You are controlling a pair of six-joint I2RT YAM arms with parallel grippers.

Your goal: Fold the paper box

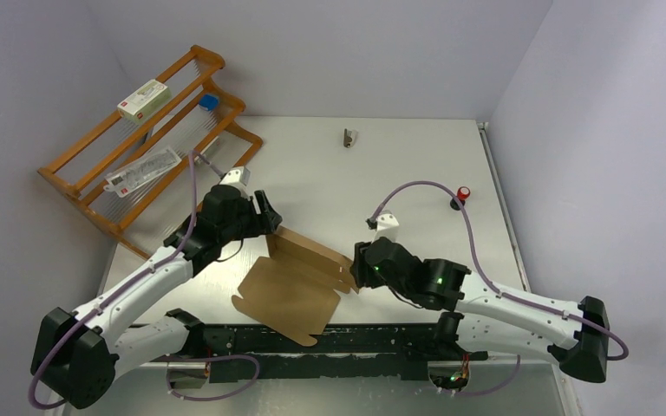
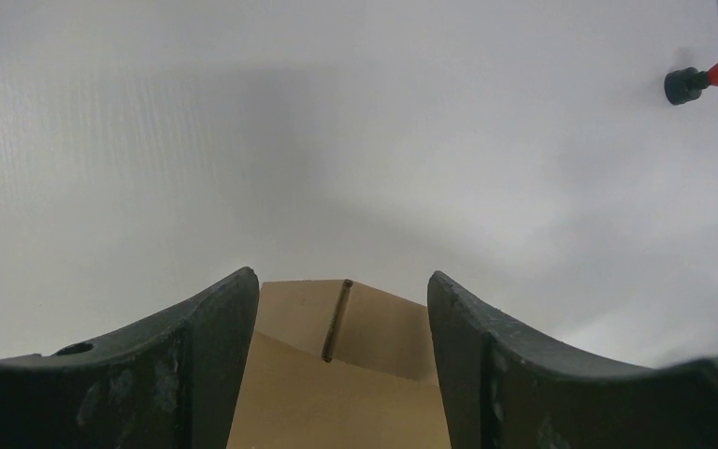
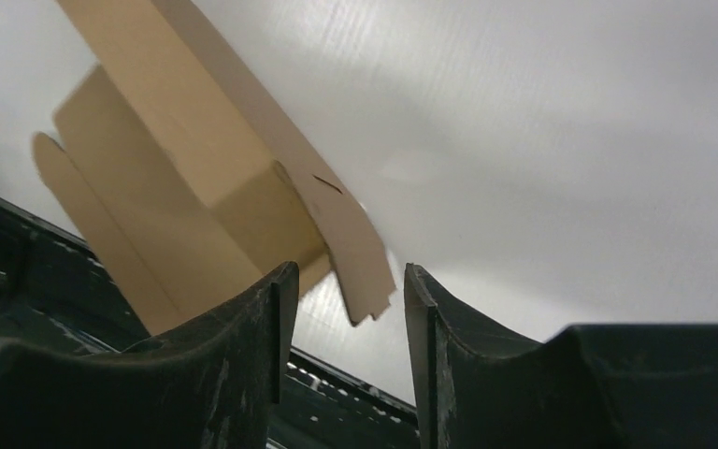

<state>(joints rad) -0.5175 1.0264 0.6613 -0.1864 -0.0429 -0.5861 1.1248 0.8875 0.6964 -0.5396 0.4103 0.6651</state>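
The brown cardboard paper box (image 1: 290, 290) has creased, rounded flaps.

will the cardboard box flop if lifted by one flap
Probably bends rather than flops: the paper box is thin creased cardboard, with walls raised along its folds. Likely light, so a push may slide it on the smooth table. Flap tips look easy to crumple.
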